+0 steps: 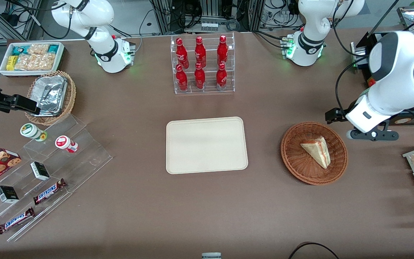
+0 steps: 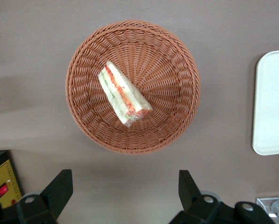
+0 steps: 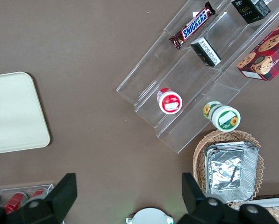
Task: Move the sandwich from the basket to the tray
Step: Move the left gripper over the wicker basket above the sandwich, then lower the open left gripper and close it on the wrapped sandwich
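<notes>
My gripper (image 2: 123, 186) hangs above the table beside the basket (image 2: 176, 60), its fingers spread wide, and the wrist picture's edge cuts them off. Another edge crops the tray (image 2: 270, 102). In the front view the fingers can be seen.

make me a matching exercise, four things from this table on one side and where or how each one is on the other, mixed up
Things:
1. sandwich
2. tray
3. gripper
4. red bottles

Places or states:
A. standing in a clear rack
B. lying in the basket
C. open, hovering above the table beside the basket
D. flat on the table with nothing on it

Pairs: 1-B, 2-D, 3-C, 4-A
</notes>
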Robot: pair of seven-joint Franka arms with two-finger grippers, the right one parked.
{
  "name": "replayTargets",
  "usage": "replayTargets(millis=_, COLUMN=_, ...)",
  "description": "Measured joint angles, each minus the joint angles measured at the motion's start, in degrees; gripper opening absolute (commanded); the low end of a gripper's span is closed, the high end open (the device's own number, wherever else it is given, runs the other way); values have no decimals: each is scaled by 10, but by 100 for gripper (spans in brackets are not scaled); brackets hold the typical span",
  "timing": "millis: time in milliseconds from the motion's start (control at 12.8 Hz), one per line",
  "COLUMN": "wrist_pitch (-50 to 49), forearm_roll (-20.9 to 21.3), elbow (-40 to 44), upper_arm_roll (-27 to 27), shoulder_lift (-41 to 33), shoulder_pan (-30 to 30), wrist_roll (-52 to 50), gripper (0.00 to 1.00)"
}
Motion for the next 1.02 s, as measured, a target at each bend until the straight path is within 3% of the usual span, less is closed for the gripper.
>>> replayTargets(millis=626, wrist_pitch=125, forearm_roll=0, elbow=-73, upper_arm_roll=8, shoulder_lift=50, shoulder_pan=6, wrist_roll=-10, gripper=100)
replayTargets(millis=1017, wrist_pitch=172, forearm_roll=-1, elbow=-84, upper_arm_roll=11, shoulder_lift=59, shoulder_pan=22, wrist_roll=-158, gripper=100)
